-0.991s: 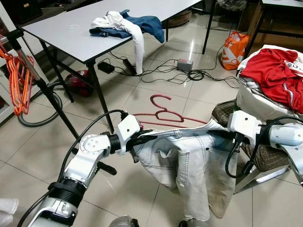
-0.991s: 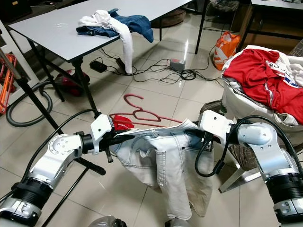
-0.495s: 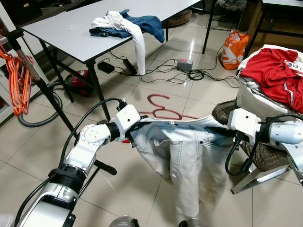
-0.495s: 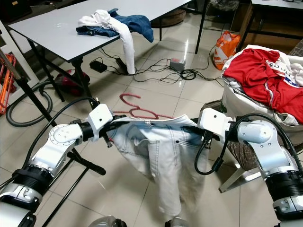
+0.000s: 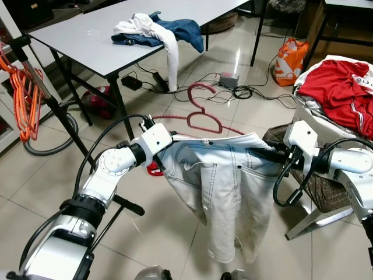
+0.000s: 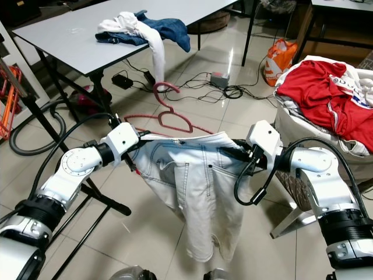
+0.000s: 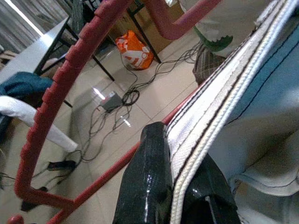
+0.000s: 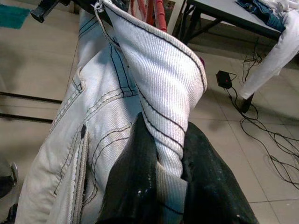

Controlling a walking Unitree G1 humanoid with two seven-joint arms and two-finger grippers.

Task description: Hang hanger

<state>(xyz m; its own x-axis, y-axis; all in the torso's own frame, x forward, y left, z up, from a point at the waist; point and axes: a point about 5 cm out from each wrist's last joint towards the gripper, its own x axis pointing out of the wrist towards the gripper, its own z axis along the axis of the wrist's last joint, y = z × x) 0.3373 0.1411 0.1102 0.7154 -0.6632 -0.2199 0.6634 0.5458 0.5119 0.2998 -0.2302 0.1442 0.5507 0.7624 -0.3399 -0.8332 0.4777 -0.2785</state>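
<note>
Two grippers, head views: left gripper (image 5: 165, 142) and right gripper (image 5: 263, 154) each pinch one end of the waistband of the pale jeans (image 5: 218, 186), stretching it into a line so the legs hang free toward the floor.
Why held so: my reading is that the taut waistband keeps the garment spread on the red hanger (image 5: 201, 115), ready to be carried over and hung.
Hanger place: it rises just behind the jeans' waistband, nearer the left gripper's end, above the tiled floor.
Hanger axis: long bar roughly parallel to the waistband, running across from one arm to the other; hook up and away from the robot, toward the grey table (image 5: 87, 44).
Likely target: rack pole (image 5: 41, 87) with orange hangers (image 5: 22, 99), well apart from the jeans on the robot's left.
Left wrist view: black fingers (image 7: 145, 186) narrow, clamped on the jeans' white seamed edge (image 7: 219, 116); the hanger's ribbed red arm (image 7: 70, 79) passes close beside it.
Right wrist view: fingers (image 8: 135, 186) narrow, gripping a fold of the jeans' waistband (image 8: 163, 84); red hanger parts (image 8: 159, 11) beyond the cloth.
</note>
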